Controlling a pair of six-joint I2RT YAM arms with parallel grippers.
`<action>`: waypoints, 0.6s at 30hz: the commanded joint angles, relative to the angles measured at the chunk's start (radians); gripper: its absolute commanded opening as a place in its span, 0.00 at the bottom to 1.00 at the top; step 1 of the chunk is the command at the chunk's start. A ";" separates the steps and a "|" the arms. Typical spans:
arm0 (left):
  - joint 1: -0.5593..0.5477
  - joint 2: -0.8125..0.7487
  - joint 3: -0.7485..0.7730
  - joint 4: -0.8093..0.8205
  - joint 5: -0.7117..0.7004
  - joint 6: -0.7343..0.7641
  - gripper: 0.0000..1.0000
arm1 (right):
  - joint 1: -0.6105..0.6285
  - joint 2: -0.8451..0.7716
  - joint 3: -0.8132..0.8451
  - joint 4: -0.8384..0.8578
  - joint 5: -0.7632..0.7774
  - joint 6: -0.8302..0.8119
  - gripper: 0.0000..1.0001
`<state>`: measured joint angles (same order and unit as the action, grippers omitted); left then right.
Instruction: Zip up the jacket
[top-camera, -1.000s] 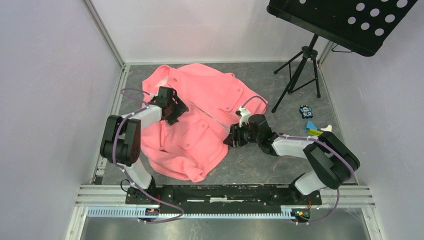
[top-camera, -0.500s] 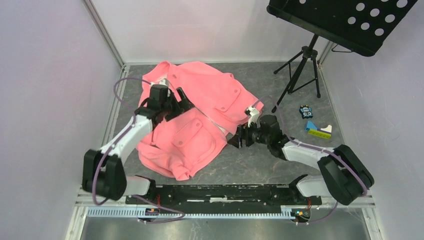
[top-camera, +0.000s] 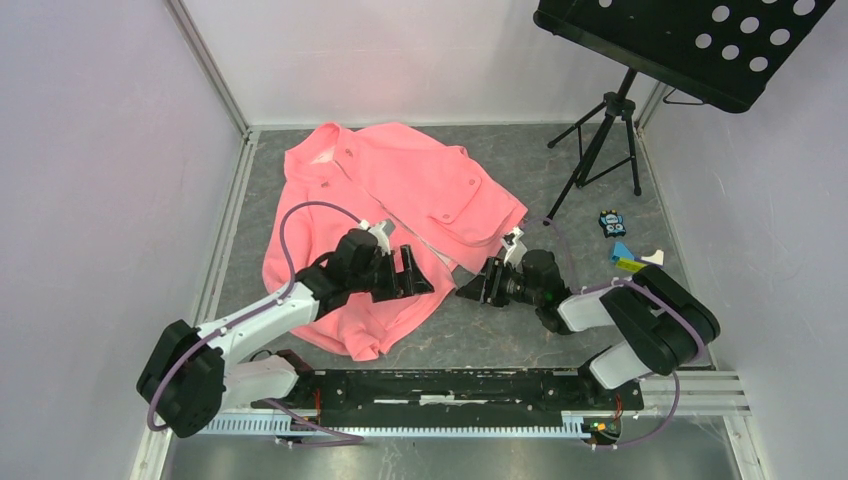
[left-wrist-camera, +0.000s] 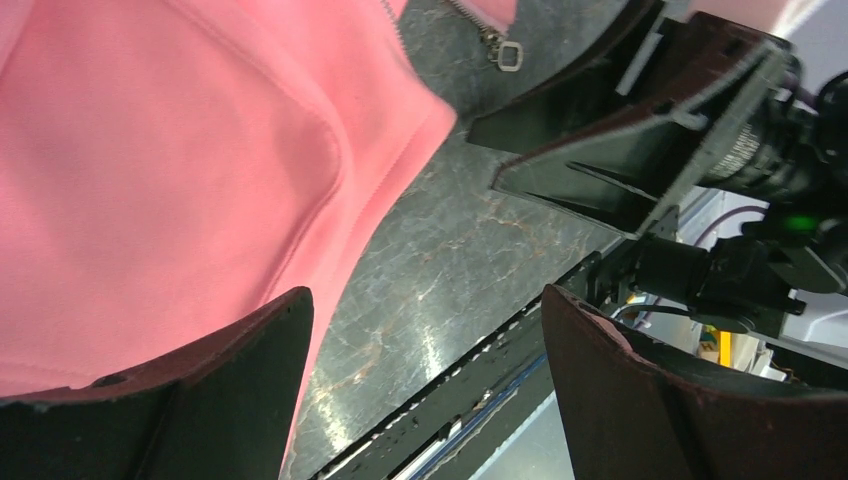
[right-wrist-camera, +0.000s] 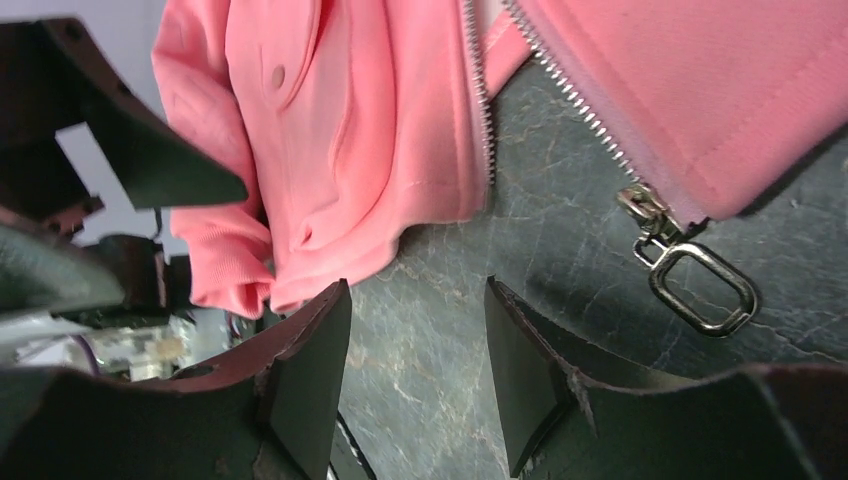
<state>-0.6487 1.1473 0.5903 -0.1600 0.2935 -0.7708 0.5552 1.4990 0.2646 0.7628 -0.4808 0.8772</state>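
The coral-pink jacket (top-camera: 400, 190) lies spread on the grey floor, its front open, pale zipper running down the middle. The zipper slider with its metal ring pull (right-wrist-camera: 690, 280) sits at the bottom corner of the right front panel; it also shows in the left wrist view (left-wrist-camera: 508, 52). My left gripper (top-camera: 418, 276) is open and empty over the lower hem of the left panel (left-wrist-camera: 180, 180). My right gripper (top-camera: 478, 288) is open and empty, low over bare floor just below the slider, facing the left gripper.
A black music stand (top-camera: 690, 45) on a tripod (top-camera: 600, 150) stands at the back right. Small toys (top-camera: 612, 222) and a blue-yellow block (top-camera: 630, 260) lie on the floor at right. White walls enclose the floor.
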 joint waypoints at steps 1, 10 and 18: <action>-0.023 -0.034 0.005 0.114 -0.014 -0.066 0.92 | 0.014 0.068 0.015 0.106 0.074 0.195 0.56; -0.034 -0.062 -0.017 0.131 -0.024 -0.104 0.90 | 0.070 0.169 0.043 0.211 0.158 0.357 0.49; -0.035 -0.053 -0.120 0.310 0.005 -0.225 0.88 | 0.054 0.248 0.086 0.284 0.172 0.340 0.42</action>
<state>-0.6765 1.0897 0.5125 0.0101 0.2897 -0.8993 0.6197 1.7164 0.3233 0.9329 -0.3347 1.2003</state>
